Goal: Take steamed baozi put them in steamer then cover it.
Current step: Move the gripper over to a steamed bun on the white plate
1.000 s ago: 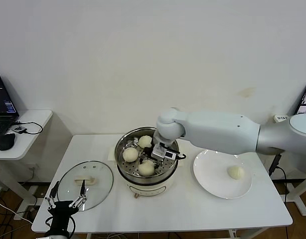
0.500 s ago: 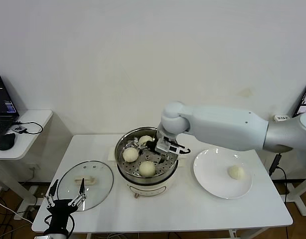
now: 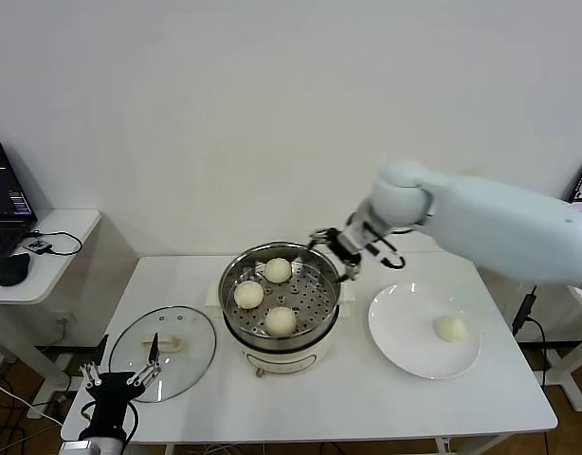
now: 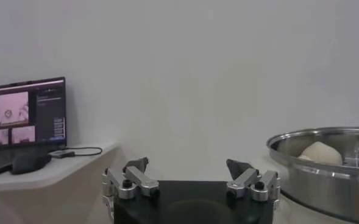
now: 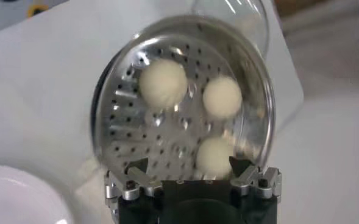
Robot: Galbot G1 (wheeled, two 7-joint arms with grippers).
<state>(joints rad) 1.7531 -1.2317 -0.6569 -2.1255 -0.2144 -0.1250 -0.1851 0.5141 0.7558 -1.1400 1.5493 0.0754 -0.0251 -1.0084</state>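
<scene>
3 baozi (image 3: 263, 295) in steamer (image 3: 278, 344); 1 on plate (image 3: 397, 346) right.

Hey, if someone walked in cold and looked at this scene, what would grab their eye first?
Probably the shiny steel steamer at the table's middle, with three baozi on its perforated tray, and the right hand open just above its far-right rim. Next, the lone baozi on the white plate to the right, and the glass lid lying off to the left.

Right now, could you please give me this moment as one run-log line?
right gripper: open, empty, above steamer rim | baozi: three in steamer, one on plate | lid: off | left gripper: open, idle
</scene>
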